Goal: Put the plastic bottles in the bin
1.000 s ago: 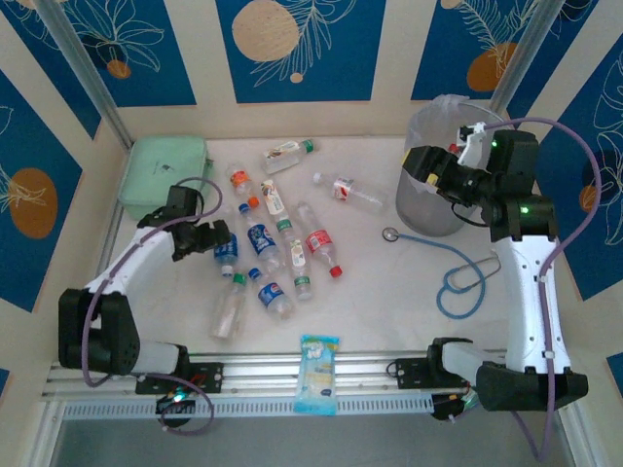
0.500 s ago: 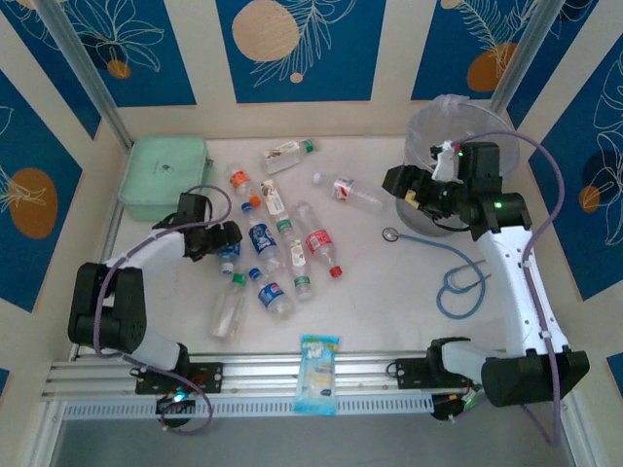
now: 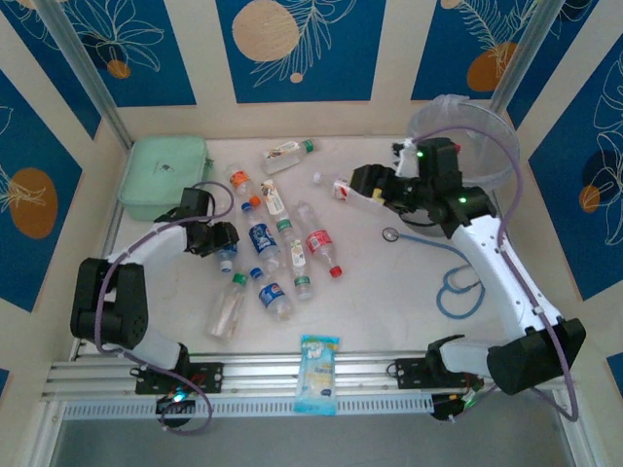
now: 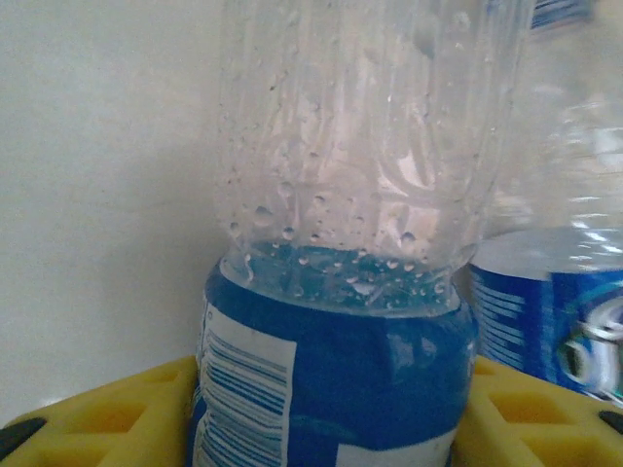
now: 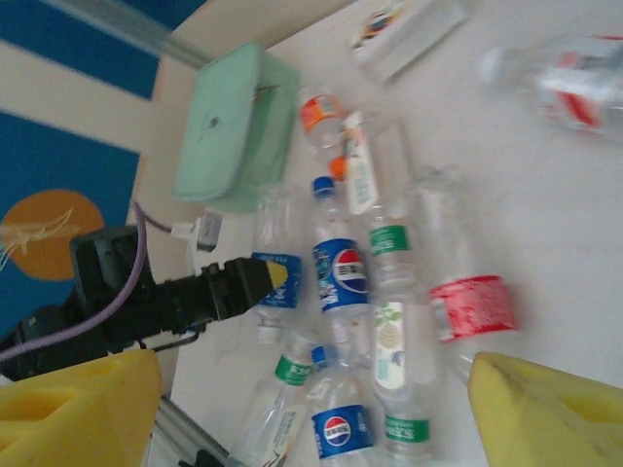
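Several plastic bottles lie bunched on the white table left of centre. My left gripper is down at the cluster's left edge, shut on a blue-labelled bottle lying there; both yellow pads press its sides. The right wrist view shows that same bottle in the left gripper. My right gripper hovers open above the table beside a lone red-labelled bottle, left of the bin. The right gripper has nothing between its fingers. The bin, lined with a clear bag, stands at the back right.
A mint-green lidded box sits at the back left, close behind the left arm. A blue-and-white packet lies by the front rail. A blue tube with a metal disc curls on the table under the right arm.
The left gripper has come down and closed round the blue-labelled bottle. The right arm has swung left from over the bin to above the table.
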Robot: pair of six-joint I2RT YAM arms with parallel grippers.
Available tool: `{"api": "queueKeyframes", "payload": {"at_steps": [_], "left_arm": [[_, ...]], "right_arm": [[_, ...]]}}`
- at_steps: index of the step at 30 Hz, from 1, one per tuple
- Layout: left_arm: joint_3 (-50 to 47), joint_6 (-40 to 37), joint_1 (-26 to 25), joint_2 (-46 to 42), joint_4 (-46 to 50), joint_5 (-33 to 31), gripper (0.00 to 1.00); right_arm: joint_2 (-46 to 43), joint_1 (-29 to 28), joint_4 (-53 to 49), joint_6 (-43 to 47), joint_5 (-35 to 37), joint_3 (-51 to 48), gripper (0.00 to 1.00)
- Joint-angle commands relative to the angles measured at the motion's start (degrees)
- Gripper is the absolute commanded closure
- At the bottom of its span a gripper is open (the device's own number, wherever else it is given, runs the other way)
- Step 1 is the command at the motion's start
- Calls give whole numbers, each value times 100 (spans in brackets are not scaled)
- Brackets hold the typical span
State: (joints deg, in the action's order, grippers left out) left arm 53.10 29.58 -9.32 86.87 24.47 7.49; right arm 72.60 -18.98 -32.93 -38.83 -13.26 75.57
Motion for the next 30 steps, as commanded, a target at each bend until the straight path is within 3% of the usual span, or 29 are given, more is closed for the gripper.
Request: {"api": "queueKeyframes", "payload": {"at_steps": [1,5,9,13,18,20,25,27,30], "left_arm": [[589,-372,-111,-601,594,206,57],[928,-686,-544,-965,596,1421,59],[864,-357,-1099,-1273,-80,2052,61],[754,145,-1557,-1358,-1123,2512,62],[1025,147,-1929,-1101,-1386,2771,65],[1183,46,-2017,-1009,-1240,2767,65],[1190,-113,-2185,-990,-1208,2726,65],[1156,-146,-2225,-1005,-1273,2828,65],[1160,-161,-2241,-1012,-1289,2853,64]], "right_arm": [[512,-470,443,88,12,380,18],[1230,-1203,-153,1092,94,1245,19],[1490,-1286,564,617,-485,1116,25],[1714,-1310,693,504,-742,1150,15],[1794,-1228,925,328,-757,997,10],[1776,-1164,1095,209,-781,880,15],[1603,-940,1280,25,-725,714,36],[1587,-856,1236,22,-669,713,35],[1608,-779,1025,136,-529,772,23]]}}
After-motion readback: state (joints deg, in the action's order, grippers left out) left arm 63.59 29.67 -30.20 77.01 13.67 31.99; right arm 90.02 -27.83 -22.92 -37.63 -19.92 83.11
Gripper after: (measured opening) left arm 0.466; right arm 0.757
